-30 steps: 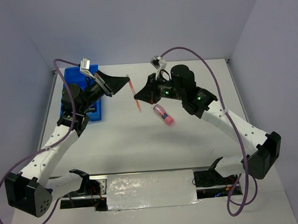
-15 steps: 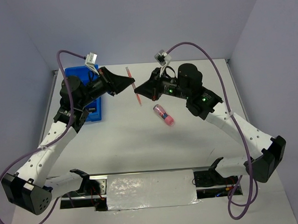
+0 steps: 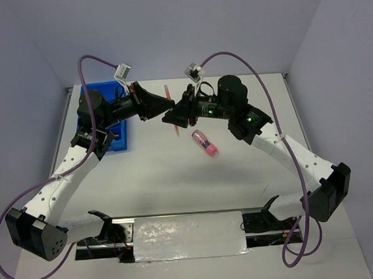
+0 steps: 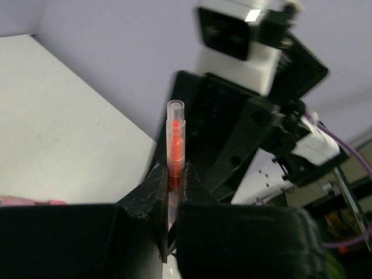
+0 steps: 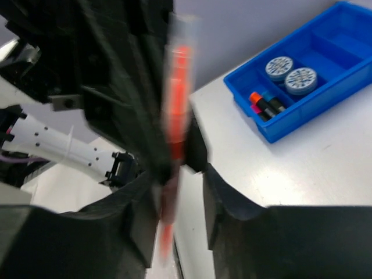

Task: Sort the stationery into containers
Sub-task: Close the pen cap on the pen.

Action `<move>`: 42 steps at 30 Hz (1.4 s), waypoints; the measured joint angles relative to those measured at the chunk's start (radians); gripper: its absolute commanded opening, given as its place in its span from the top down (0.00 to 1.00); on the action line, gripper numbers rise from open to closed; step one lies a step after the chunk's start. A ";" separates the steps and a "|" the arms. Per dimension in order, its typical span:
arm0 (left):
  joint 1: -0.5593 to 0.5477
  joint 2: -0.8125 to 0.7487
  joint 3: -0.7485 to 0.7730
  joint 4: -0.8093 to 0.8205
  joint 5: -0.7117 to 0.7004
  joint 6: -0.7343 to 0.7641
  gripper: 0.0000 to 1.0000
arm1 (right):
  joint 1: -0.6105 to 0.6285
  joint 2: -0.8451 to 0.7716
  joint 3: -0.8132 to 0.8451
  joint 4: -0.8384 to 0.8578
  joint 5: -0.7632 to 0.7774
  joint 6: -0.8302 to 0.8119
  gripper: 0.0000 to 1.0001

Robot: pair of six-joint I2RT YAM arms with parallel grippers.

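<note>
Over the white table (image 3: 176, 177), left pincer (image 3: 171, 105) grips orange stick (image 3: 167, 92) at a slant.

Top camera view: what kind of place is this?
Probably a robotics lab test cell: a white table boxed in by plain walls, two cabled robot arms bolted at its near edge, and a blue tray for sorting stationery.

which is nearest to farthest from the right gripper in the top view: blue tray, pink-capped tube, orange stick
From the right gripper:
1. orange stick, between its jaws
2. pink-capped tube, on the table nearby
3. blue tray, at the table's left edge
</note>
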 measured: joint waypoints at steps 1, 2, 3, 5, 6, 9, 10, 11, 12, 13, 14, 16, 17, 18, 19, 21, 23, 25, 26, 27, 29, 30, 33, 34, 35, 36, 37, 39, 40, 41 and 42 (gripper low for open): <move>-0.002 0.005 0.012 0.008 0.026 0.001 1.00 | 0.000 0.009 0.000 0.003 -0.018 -0.002 0.57; -0.002 0.007 0.021 0.012 0.048 0.013 1.00 | 0.000 0.018 0.000 0.004 -0.037 -0.003 0.57; -0.002 0.008 0.027 0.015 0.068 0.021 1.00 | 0.000 0.024 0.001 0.010 -0.058 -0.002 0.62; -0.001 0.013 0.035 0.027 0.095 0.037 1.00 | 0.002 0.027 0.006 0.018 -0.095 0.002 0.92; 0.001 0.018 0.038 0.035 0.110 0.041 1.00 | 0.005 0.027 0.013 0.015 -0.101 -0.003 0.99; 0.001 0.020 0.048 0.045 0.125 0.054 0.85 | 0.003 0.027 0.020 0.017 -0.117 -0.001 1.00; 0.001 0.020 0.052 0.043 0.129 0.062 0.57 | 0.003 0.027 0.020 0.018 -0.117 -0.002 1.00; 0.001 0.020 0.056 0.036 0.128 0.077 0.47 | 0.003 0.027 0.020 0.021 -0.122 -0.002 1.00; 0.000 0.020 0.063 0.025 0.130 0.079 0.32 | 0.003 0.027 0.020 0.023 -0.124 -0.004 1.00; 0.000 0.020 0.072 0.013 0.132 0.089 0.24 | 0.003 0.027 0.019 0.023 -0.121 -0.003 1.00; 0.000 0.020 0.084 -0.003 0.135 0.098 0.19 | 0.003 0.027 0.017 0.024 -0.119 -0.003 1.00; -0.001 0.020 0.111 -0.036 0.132 0.118 0.18 | 0.003 0.027 0.015 0.023 -0.113 -0.002 1.00; -0.001 0.020 0.129 -0.058 0.126 0.129 0.18 | 0.003 0.027 0.016 0.024 -0.109 -0.002 1.00; 0.001 0.020 0.143 -0.073 0.120 0.140 0.21 | 0.003 0.027 0.016 0.023 -0.108 -0.002 1.00; 0.005 0.019 0.155 -0.082 0.113 0.148 0.22 | 0.003 0.027 0.016 0.023 -0.107 -0.002 1.00; 0.022 0.019 0.174 -0.086 0.101 0.152 0.28 | 0.003 0.027 0.015 0.022 -0.108 -0.001 1.00; 0.041 0.019 0.185 -0.088 0.091 0.152 0.33 | 0.003 0.027 0.016 0.023 -0.115 0.002 1.00; 0.056 0.021 0.191 -0.092 0.080 0.151 0.38 | 0.003 0.027 0.016 0.023 -0.124 0.002 1.00; 0.060 0.024 0.192 -0.092 0.073 0.150 0.40 | 0.003 0.027 0.015 0.022 -0.128 0.002 1.00; 0.062 0.027 0.193 -0.092 0.070 0.150 0.43 | 0.003 0.027 0.015 0.022 -0.132 0.002 1.00; 0.063 0.037 0.193 -0.092 0.068 0.148 0.47 | 0.003 0.027 0.016 0.022 -0.137 0.001 1.00; 0.063 0.043 0.193 -0.089 0.068 0.145 0.49 | 0.003 0.027 0.016 0.020 -0.141 0.001 1.00; 0.063 0.058 0.192 -0.070 0.069 0.127 0.52 | 0.003 0.027 0.015 0.011 -0.145 0.000 1.00; 0.063 0.061 0.192 -0.061 0.070 0.120 0.52 | 0.003 0.027 0.015 0.008 -0.146 -0.001 1.00; 0.063 0.063 0.192 -0.050 0.071 0.116 0.52 | 0.003 0.027 0.016 0.005 -0.147 -0.003 1.00; 0.063 0.064 0.191 -0.040 0.071 0.109 0.56 | 0.003 0.027 0.016 0.003 -0.148 -0.006 1.00; 0.063 0.064 0.190 -0.029 0.071 0.096 0.58 | 0.003 0.027 0.016 0.001 -0.148 -0.008 1.00; 0.063 0.064 0.190 -0.010 0.076 0.088 0.71 | 0.003 0.027 0.016 -0.008 -0.148 -0.013 1.00; 0.063 0.064 0.190 -0.003 0.079 0.082 0.74 | 0.003 0.027 0.016 -0.013 -0.148 -0.015 1.00; 0.064 0.064 0.190 0.006 0.083 0.075 0.75 | 0.003 0.029 0.016 -0.018 -0.148 -0.017 1.00; 0.064 0.065 0.190 0.011 0.088 0.071 0.78 | 0.003 0.029 0.016 -0.023 -0.148 -0.019 1.00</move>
